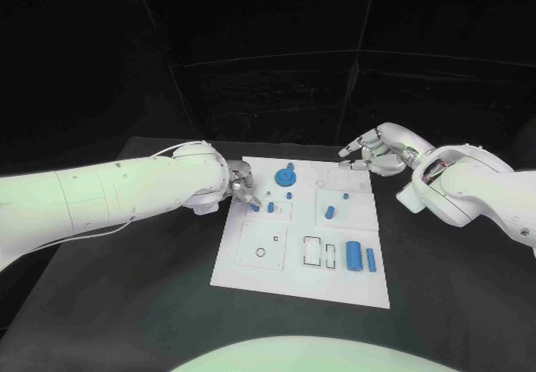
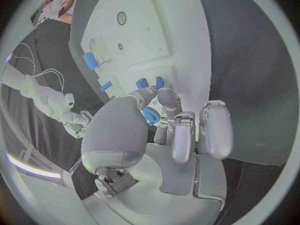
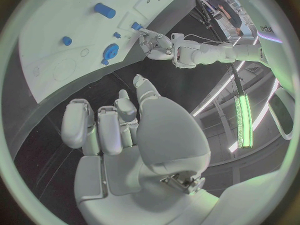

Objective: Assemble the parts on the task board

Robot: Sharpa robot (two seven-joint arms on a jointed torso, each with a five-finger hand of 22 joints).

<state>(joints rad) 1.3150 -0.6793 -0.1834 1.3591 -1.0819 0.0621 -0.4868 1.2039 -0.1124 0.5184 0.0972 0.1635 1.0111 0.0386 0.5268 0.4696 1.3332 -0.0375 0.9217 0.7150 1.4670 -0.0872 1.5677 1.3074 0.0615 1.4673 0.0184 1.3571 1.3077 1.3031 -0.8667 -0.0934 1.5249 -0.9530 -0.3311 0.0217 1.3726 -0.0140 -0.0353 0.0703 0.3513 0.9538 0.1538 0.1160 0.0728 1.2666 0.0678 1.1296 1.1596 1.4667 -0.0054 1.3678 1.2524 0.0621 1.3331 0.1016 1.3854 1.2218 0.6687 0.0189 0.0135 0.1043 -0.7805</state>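
Observation:
The white task board lies mid-table. On it are a blue gear, small blue pieces and two blue cylinders near the right edge. My left hand hovers over the board's left edge, fingertips closed on a small blue part. In the left wrist view its fingertips hold one blue part between them, with another beside it. My right hand hangs off the board's far right corner, fingers loosely bent and holding nothing. The right wrist view shows the gear and my left hand.
The black table surrounds the board, with bare room at the front and on both sides. The board carries empty recesses: a round one at the near left and rectangular slots in the middle.

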